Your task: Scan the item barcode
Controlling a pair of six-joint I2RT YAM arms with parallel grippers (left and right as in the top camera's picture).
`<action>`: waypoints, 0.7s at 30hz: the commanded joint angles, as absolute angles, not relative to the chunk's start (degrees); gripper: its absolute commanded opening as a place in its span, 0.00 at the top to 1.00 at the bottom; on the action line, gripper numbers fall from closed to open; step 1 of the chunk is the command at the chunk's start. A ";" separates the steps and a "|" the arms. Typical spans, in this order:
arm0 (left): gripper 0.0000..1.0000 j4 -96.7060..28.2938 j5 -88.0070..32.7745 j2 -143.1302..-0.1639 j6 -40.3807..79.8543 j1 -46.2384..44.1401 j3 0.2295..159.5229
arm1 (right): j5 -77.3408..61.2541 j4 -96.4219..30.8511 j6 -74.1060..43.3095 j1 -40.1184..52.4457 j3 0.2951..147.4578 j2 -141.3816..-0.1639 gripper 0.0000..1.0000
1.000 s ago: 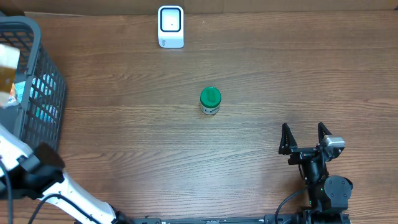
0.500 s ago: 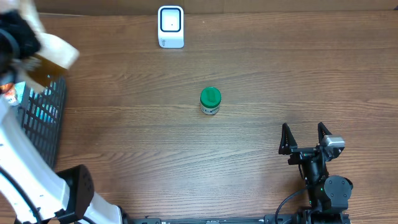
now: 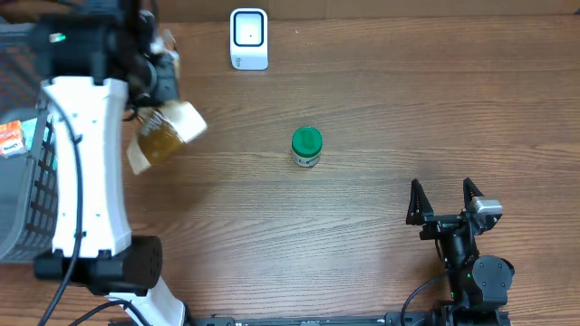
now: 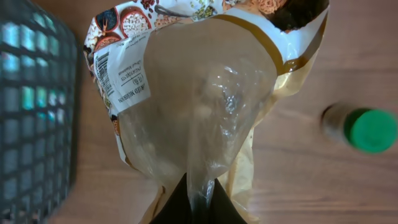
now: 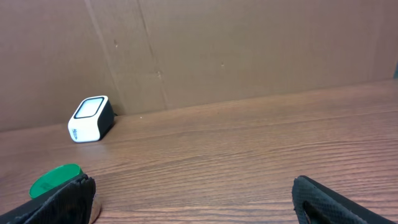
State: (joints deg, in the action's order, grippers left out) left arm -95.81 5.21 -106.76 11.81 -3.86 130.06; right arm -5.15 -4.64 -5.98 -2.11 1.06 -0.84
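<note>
The item is a clear pouch [image 4: 199, 93] with gold trim and a printed top. A white label with a barcode [image 4: 103, 71] sits on its left side. My left gripper [image 4: 199, 200] is shut on the pouch's clear film and holds it above the table. In the overhead view the pouch [image 3: 165, 136] hangs left of centre, in front and to the left of the white scanner [image 3: 248, 38]. My right gripper [image 3: 444, 201] stands open near the front right with nothing between its fingers. The right wrist view shows the scanner [image 5: 91, 118] far off to the left.
A green-lidded jar [image 3: 306, 146] stands upright mid-table, right of the pouch, and also shows in the left wrist view [image 4: 367, 129]. A grey mesh basket [image 3: 14, 204] holding packets sits at the left edge. A brown cardboard wall [image 5: 249, 50] closes the back.
My left arm has swung right, out of the basket area, carrying the pouch over the table toward the scanner side. The right arm has not moved.
</note>
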 commanded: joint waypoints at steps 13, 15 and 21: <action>0.96 -71.75 -2.48 -106.87 -2.00 -11.68 100.82 | -5.23 -4.36 -5.91 -1.89 0.45 -0.23 0.00; 0.96 -69.91 -4.89 -106.87 -4.08 -12.69 97.80 | -5.23 -4.36 -5.91 -1.89 0.45 -0.23 0.00; 0.95 -65.78 -5.78 -106.87 -8.25 -16.40 89.32 | -5.23 -4.36 -5.91 -1.89 0.45 -0.23 0.00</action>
